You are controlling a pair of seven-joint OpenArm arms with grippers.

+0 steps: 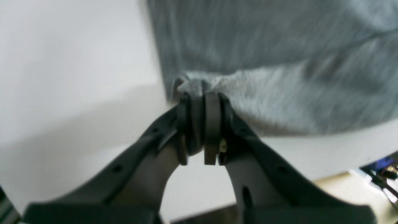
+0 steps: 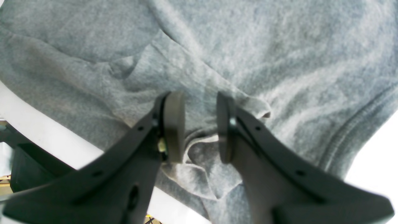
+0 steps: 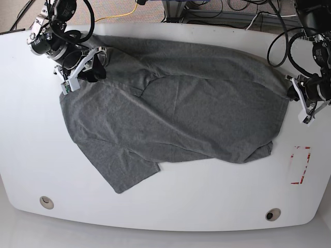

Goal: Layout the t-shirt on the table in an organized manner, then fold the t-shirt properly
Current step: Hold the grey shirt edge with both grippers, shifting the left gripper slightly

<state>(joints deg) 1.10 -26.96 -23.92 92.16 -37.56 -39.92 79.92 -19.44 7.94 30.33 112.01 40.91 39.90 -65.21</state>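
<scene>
T-shirt [image 3: 176, 113]: grey, rumpled, spread across the white worktop [image 3: 31, 144], long axis running between the 2 arms
Left hand [image 1: 203, 96]: pinched tight on a bunched edge of cloth at one end
Right hand [image 2: 199, 124]: at the opposite end, fingers parted over a fabric fold, gripping nothing
Nearer arm: each hand meets its own end of the shirt

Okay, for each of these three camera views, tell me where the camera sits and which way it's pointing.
Left wrist: sits on the left arm behind the left hand, facing along the pads pinched on the t-shirt edge, with the table beyond.
Right wrist: behind the right hand, facing down at cloth, pads parted over a fold.
Base: overhead, looking down on the whole table; both arms show at the shirt's ends.
Shared: all views show the grey t-shirt; base shows both hands.
</scene>
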